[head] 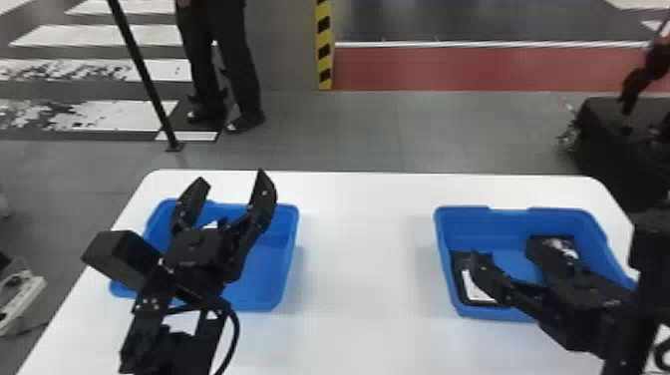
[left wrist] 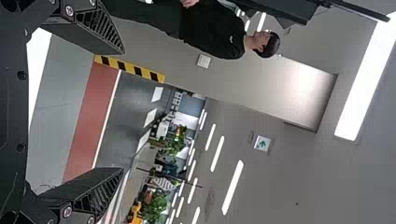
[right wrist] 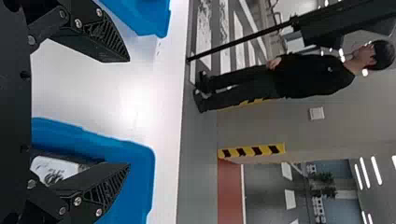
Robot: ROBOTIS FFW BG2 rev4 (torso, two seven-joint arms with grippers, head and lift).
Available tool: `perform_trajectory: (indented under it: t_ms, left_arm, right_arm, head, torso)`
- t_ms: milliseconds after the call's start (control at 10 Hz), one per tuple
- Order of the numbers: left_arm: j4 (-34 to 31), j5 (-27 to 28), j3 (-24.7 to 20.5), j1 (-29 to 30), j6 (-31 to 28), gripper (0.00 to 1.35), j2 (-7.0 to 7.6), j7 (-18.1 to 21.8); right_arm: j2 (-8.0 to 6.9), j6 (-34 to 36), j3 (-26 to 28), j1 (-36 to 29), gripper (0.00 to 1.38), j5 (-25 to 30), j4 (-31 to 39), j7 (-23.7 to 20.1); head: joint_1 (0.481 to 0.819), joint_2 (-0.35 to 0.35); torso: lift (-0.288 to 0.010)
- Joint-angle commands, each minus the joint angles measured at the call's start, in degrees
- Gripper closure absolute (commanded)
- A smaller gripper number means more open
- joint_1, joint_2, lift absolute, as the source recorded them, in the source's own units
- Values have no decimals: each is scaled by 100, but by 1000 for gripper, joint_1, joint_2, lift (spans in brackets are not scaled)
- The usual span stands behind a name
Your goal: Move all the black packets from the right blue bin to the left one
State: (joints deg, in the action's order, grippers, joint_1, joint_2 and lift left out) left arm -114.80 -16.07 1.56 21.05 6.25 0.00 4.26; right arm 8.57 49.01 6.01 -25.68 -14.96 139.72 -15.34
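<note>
**Transfer unfinished, with at least two to go**

I count two black packets in the right blue bin: a near-side packet lying along the wall closest to the other bin, and a far-side packet, partly covered by my right gripper. Its jaws are spread wide over the bin with nothing between them.

Across the worktop, my left gripper is above the left blue bin, jaws also wide and empty. Behind it I make out a white patch with dark edges in that bin; I'd guess a delivered packet, but I can't confirm it or give a total. What's left, as I judge it, is gripping both remaining packets and carrying them over.
</note>
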Motion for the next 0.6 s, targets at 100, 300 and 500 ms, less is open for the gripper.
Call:
perform_trajectory:
  t_ms: [100, 300, 500]
  left_arm:
    - [-72, -1, 2, 32, -203, 134, -15, 84]
    - [-86, 8, 20, 18, -302, 134, -15, 154]
    - [-86, 17, 29, 18, -372, 134, -15, 198]
  right_arm:
    - [-5, 204, 348, 164, 245, 266, -394, 286]
    - [4, 471, 471, 656, 246, 486, -1069, 330]
    - [48, 738, 471, 1106, 248, 609, -1688, 295]
  head:
    - [695, -1]
    - [695, -57]
    - [695, -104]
  torso:
    - [-110]
    - [-110]
    - [-110]
